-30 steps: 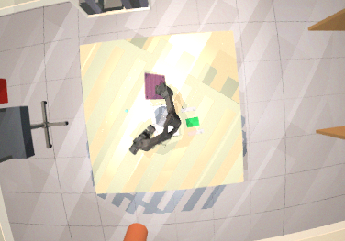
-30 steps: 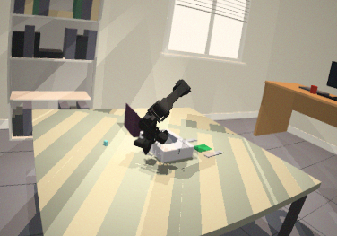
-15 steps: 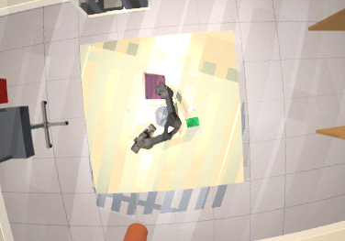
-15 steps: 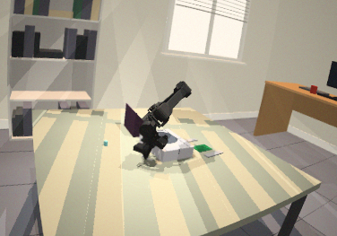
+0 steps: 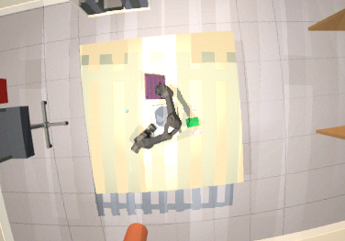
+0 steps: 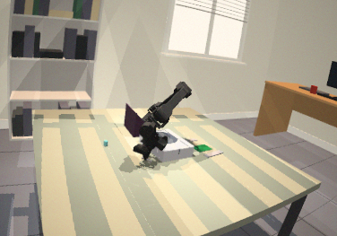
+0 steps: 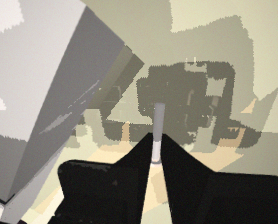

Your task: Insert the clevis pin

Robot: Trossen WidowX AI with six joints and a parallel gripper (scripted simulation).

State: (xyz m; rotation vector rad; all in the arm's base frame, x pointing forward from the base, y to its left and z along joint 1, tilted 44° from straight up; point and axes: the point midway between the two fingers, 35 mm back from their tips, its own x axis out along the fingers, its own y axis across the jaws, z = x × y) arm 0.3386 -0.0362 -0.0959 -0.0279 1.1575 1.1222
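My gripper (image 6: 145, 157) (image 7: 156, 137) is shut on the steel clevis pin (image 7: 159, 116). The pin's grey shank points out past the fingertips in the wrist view; its lighter end is between the fingers. The gripper is low, beside the steel tray (image 6: 181, 152) (image 7: 57, 90) and outside its wall, which stands at the left of the wrist view. The grey disc (image 5: 160, 115) (image 6: 168, 137) lies in the tray, partly hidden by the arm in the top and exterior views. The disc's hole and the tray's pin hole cannot be made out.
A purple panel (image 5: 153, 81) (image 6: 131, 120) stands by the arm's base. A green block (image 5: 193, 122) (image 6: 203, 148) and a pale flat piece (image 6: 214, 153) lie on the tray's other side. A small cyan object (image 5: 127, 111) (image 6: 106, 143) is farther off on the striped table (image 6: 251, 189).
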